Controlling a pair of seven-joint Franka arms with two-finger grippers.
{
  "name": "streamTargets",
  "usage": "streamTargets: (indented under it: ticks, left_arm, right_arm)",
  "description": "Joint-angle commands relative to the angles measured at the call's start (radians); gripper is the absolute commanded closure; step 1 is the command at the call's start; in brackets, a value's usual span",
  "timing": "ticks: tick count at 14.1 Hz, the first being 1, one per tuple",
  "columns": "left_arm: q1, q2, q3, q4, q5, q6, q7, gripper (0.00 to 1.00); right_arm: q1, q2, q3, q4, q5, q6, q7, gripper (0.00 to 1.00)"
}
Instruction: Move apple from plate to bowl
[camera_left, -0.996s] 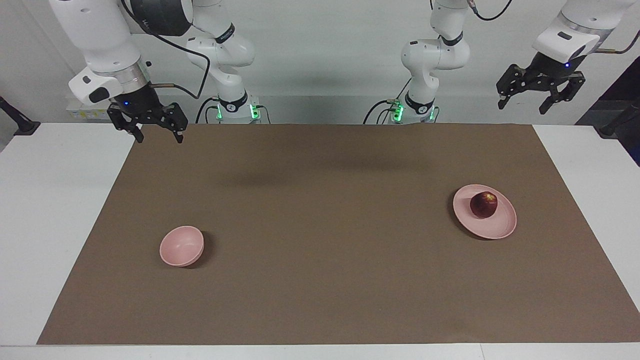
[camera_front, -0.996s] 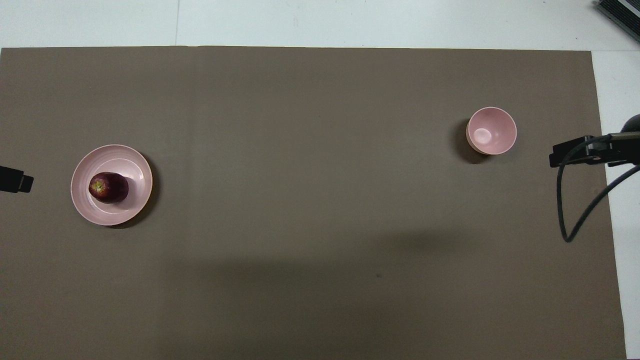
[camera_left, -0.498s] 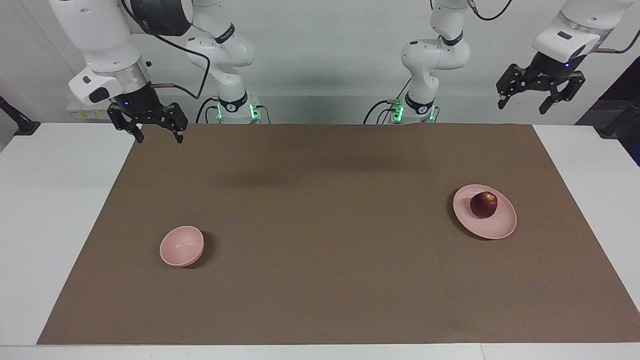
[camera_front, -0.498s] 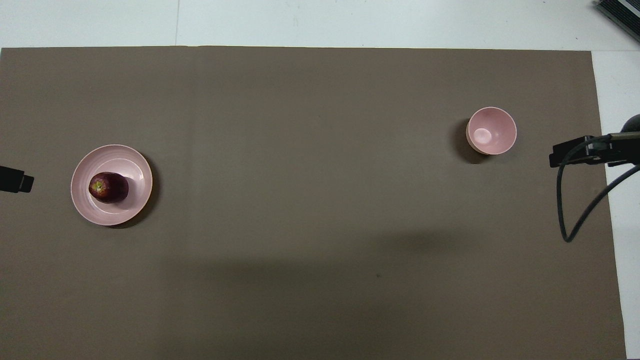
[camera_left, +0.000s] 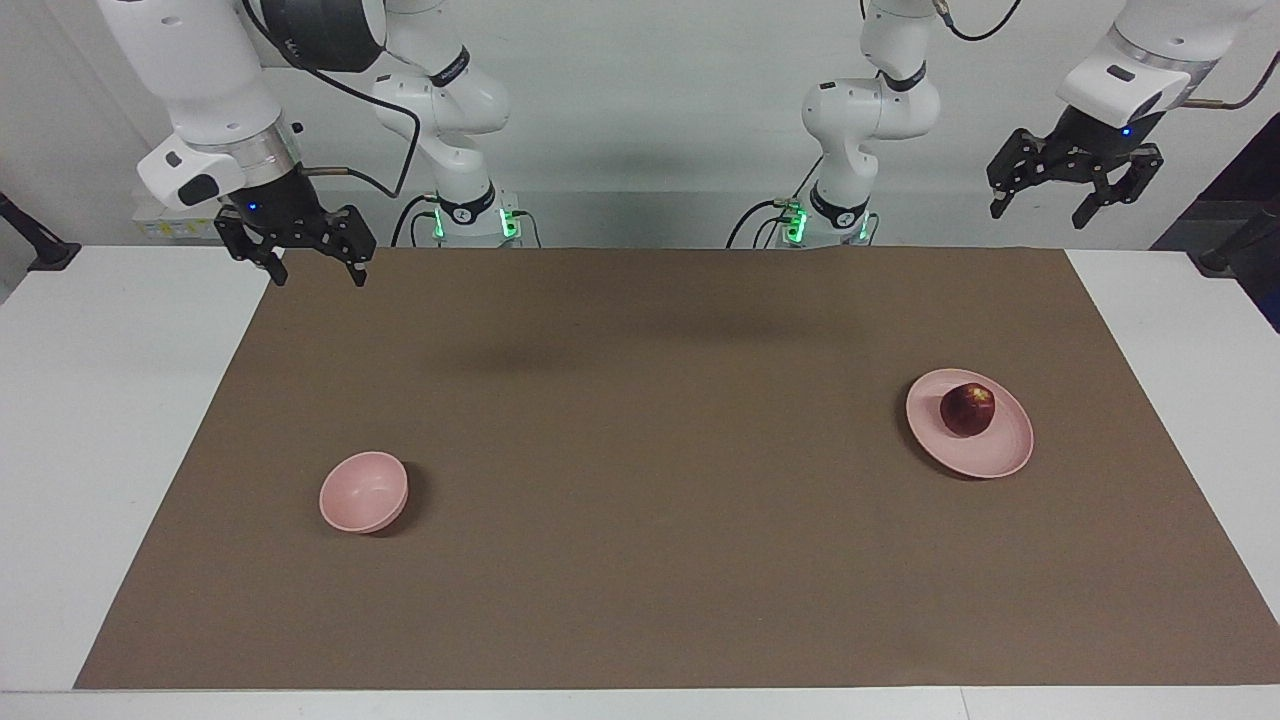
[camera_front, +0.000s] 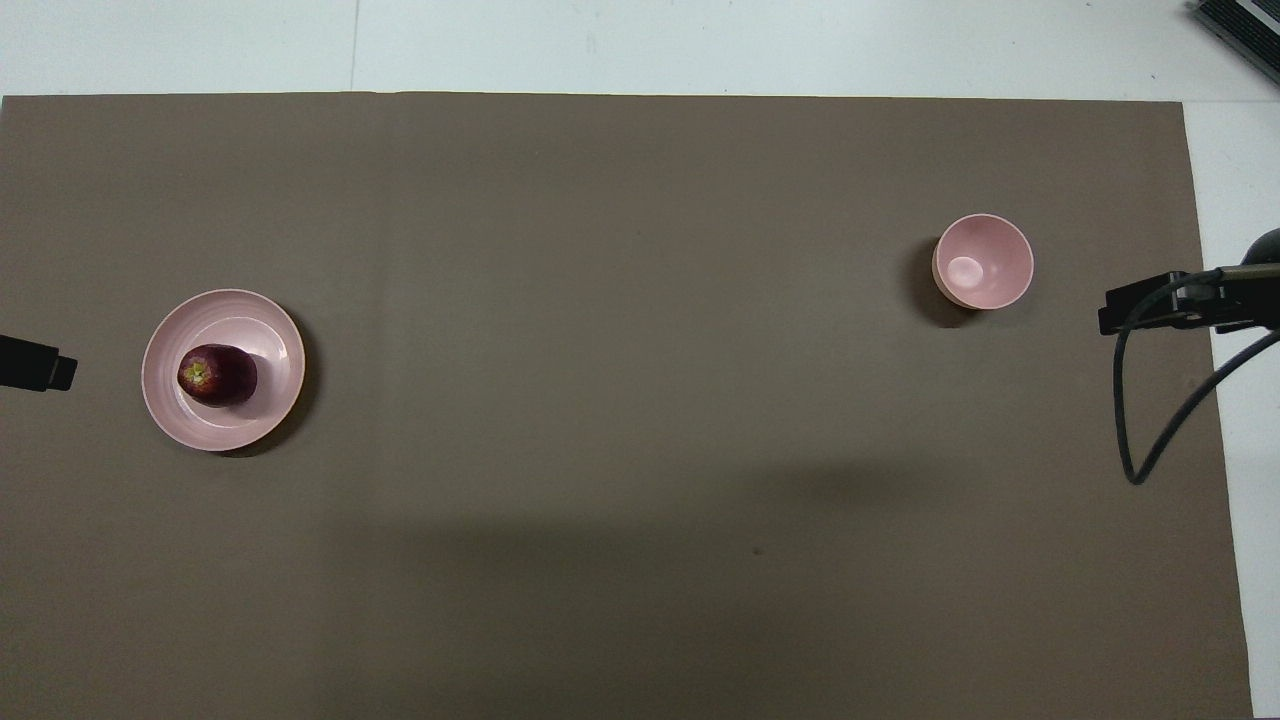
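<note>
Resting on the plate (camera_left: 985, 455), toward the left arm's end of the table, the apple (camera_left: 967, 409) sits about in the middle of the plate. The bowl (camera_left: 363, 491) stands empty and upright, well apart, toward the right arm's end, on the brown mat (camera_left: 640, 560). Transfer not yet begun.

Left gripper (camera_left: 1073, 187): raised, above the table edge at its own end, fingers spread, holding nothing. Right gripper (camera_left: 296, 247): raised over the mat corner near its base, fingers spread, empty; this arm waits.

Risks, as judged:
- Apple is round and glossy. A grasp off its widest part could squeeze it out sideways; it would roll off the low rim onto the mat.
- Plate is light and shallow. A descending finger catching the rim could tip or slide it.
- Long carry across the table. A weak pinch could drop the fruit midway.
- Bowl is only just wider than the apple. A release off-centre could strike the rim, tip the bowl, or bounce the apple out.
</note>
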Motion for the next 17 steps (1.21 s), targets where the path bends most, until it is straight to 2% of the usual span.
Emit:
streamTargets:
  ticks: [1,17]
  left_arm:
    - [-0.004,-0.035,0.0,-0.046,0.007,0.014,-0.001,0.0]
    - [-0.005,-0.032,-0.007,-0.041,-0.015,0.017,0.002,0.0]
  right_arm:
    - [-0.01,0.003,0.005,0.004,0.01,-0.004,-0.028,0.0]
    - [-0.01,0.003,0.005,0.004,0.01,-0.004,-0.028,0.0]
